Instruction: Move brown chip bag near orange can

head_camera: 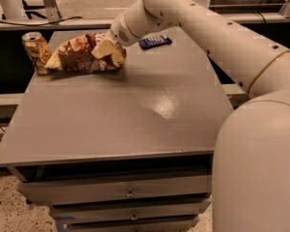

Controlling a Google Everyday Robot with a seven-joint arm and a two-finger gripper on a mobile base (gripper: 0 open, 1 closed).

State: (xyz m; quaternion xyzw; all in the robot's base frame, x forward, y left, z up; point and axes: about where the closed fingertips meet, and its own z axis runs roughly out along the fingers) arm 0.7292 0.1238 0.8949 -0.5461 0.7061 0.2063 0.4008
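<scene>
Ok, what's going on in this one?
The robot arm's gripper is letting go of the brown chip bag at the end away from the orange can, at a back corner of the table. The bag's other tip sits right beside the upright can; contact is unclear. A small blue bar lies apart.

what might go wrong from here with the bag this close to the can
1. The brown chip bag has its left tip right beside the orange can, which stands upright near the table corner. Any push leftward may tip the can or send it off the edge.
2. The gripper is letting go of the bag's right end, so the bag may slip out or swing into the can.
</scene>
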